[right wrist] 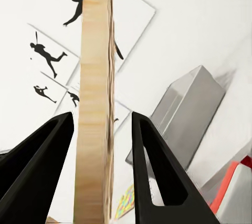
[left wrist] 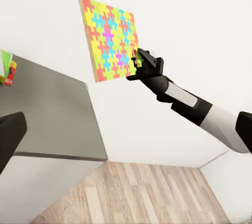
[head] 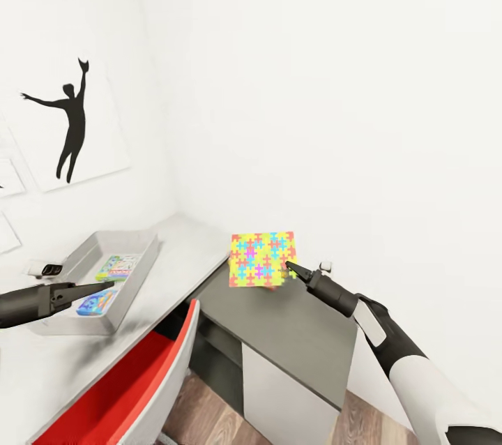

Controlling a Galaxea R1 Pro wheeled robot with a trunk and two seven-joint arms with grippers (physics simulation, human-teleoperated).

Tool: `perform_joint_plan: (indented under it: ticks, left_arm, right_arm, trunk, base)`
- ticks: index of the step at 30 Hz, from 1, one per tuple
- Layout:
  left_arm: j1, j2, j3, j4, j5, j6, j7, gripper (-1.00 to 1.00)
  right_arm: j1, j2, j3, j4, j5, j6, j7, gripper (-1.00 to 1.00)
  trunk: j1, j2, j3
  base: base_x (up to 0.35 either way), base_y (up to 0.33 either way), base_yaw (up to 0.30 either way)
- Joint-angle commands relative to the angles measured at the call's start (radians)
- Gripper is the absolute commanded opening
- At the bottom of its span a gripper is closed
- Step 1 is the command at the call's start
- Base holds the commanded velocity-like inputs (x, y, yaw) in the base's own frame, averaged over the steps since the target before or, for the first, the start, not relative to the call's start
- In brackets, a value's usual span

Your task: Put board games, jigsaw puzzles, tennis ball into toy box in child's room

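Red chair (head: 132,389), L-shaped table (head: 300,333), white walls (head: 335,82)

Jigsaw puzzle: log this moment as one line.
right end effector: holds jigsaw puzzle, lifted over dark desk top | left end effector: over toy box | toy box: two board games inside

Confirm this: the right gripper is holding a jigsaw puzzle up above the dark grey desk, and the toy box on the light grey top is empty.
Not empty. The head view shows the toy box already holding two colourful flat boxes. The rest stands: the right gripper holds the jigsaw puzzle above the dark grey desk.
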Motion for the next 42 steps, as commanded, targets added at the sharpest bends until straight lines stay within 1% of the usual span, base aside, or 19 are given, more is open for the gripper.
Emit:
perform_joint_plan:
  ticks: [1,30,42]
  left_arm:
    - [-0.001,0.000,0.000,0.000,-0.001,0.011,-0.004,1.00]
    - [-0.001,-0.003,-0.002,0.005,-0.003,0.009,-0.004,1.00]
    - [0.000,-0.008,0.000,0.016,-0.002,0.006,-0.004,1.00]
  right_arm:
    - [-0.001,0.000,0.000,0.000,-0.007,0.010,0.002,-1.00]
    - [-0.001,0.000,0.002,0.000,-0.006,0.010,0.001,-1.00]
    - [-0.001,0.000,0.001,0.001,-0.006,0.010,0.001,-1.00]
  trunk:
    - [0.001,-0.002,-0.001]
    - [0.001,-0.002,0.022]
    - [0.001,-0.002,0.031]
  base:
    - [0.000,0.000,0.255]
    - [0.000,0.000,0.255]
    - [0.000,0.000,0.255]
